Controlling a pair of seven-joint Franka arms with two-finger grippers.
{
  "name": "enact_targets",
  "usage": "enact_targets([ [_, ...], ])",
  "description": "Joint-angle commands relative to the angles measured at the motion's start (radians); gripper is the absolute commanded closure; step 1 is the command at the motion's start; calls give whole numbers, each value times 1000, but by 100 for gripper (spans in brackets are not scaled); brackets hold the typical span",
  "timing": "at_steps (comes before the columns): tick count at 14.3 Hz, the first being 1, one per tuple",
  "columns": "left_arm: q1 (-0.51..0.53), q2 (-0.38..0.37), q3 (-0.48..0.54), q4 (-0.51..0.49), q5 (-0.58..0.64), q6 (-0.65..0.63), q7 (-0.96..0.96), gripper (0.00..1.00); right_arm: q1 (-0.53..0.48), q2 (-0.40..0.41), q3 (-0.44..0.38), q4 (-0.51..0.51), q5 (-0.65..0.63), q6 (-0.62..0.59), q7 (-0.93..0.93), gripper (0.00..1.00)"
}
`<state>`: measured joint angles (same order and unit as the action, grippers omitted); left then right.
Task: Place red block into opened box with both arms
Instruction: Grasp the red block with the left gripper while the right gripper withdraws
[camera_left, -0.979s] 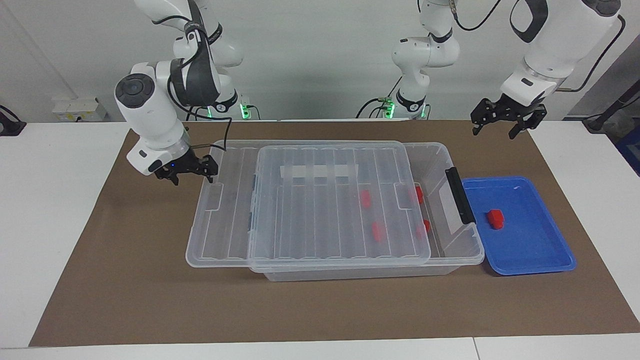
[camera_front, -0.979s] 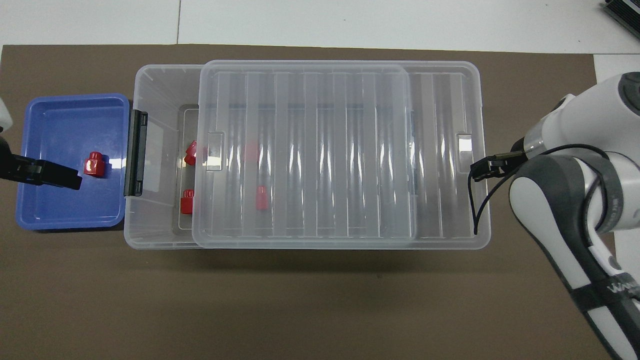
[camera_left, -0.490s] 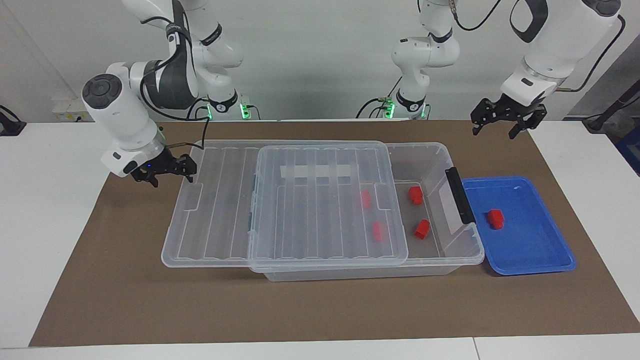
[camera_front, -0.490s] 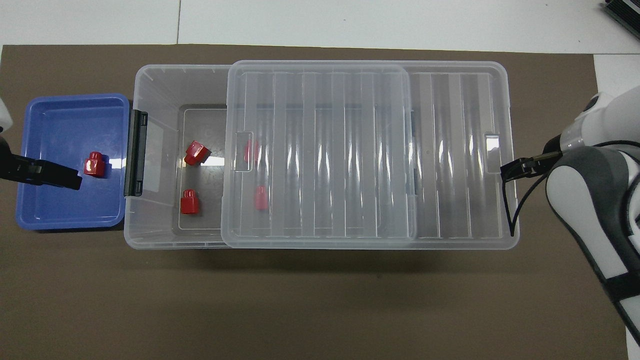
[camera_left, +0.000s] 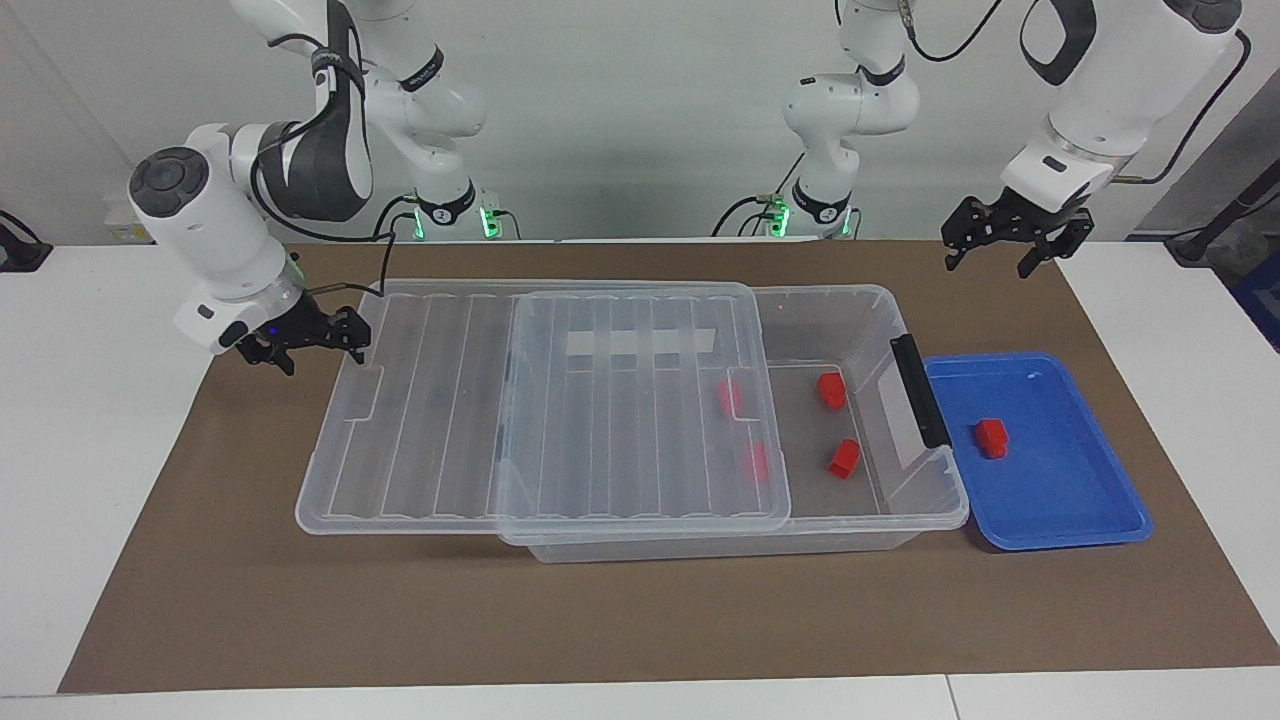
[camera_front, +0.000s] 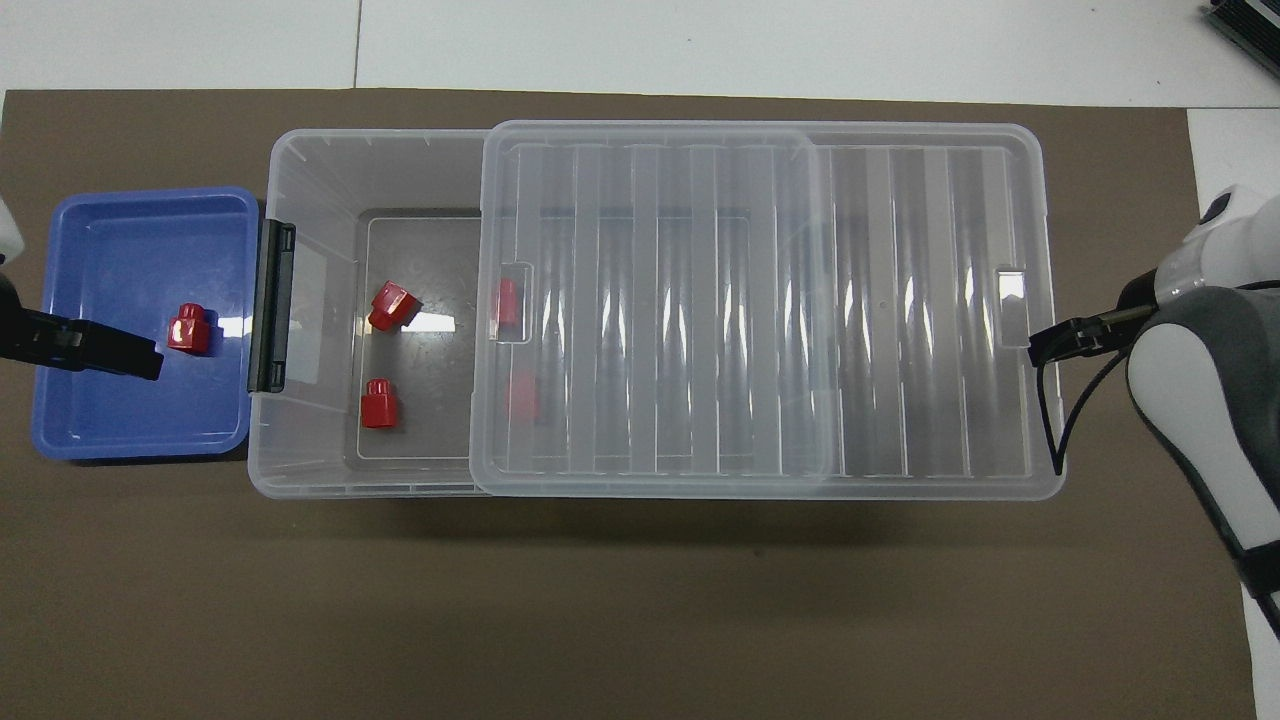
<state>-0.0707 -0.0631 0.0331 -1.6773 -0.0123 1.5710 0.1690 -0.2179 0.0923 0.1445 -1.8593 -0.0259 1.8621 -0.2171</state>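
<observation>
Four small red plastic blocks (camera_left: 843, 458) in large clear plastic box (camera_left: 880, 310), ribbed lid (camera_left: 450, 410) slid partway off toward right gripper (camera_left: 305, 340), which is spread wide at lid's end. One red block (camera_left: 991, 437) in shallow blue tray (camera_left: 1090, 500), below raised left gripper (camera_left: 1005, 243), fingers apart, empty.

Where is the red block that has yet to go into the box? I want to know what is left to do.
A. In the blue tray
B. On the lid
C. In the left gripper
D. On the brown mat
A: one red block lies in the blue tray, beside the latch end of the box, where four alike blocks already lie.
</observation>
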Motion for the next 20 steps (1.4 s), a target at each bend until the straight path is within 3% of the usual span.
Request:
enact_targets([
  [1, 9, -30, 2, -19, -6, 3, -6, 0, -21, -22, 9, -23, -8, 6, -27, 0],
  [6, 133, -29, 4, -154, -5, 217, 21, 0, 8, -31, 12, -8, -9, 20, 89, 0],
  [11, 143, 90, 5, -309, -5, 551, 36, 0, 103, -109, 14, -8, -8, -3, 304, 0],
  [14, 166, 153, 5, -386, -5, 733, 133, 0, 147, -111, 14, 80, -8, -76, 410, 0],
  [20, 183, 304, 5, -378, -5, 866, 204, 0, 158, -72, 12, 291, -9, -227, 482, 0],
])
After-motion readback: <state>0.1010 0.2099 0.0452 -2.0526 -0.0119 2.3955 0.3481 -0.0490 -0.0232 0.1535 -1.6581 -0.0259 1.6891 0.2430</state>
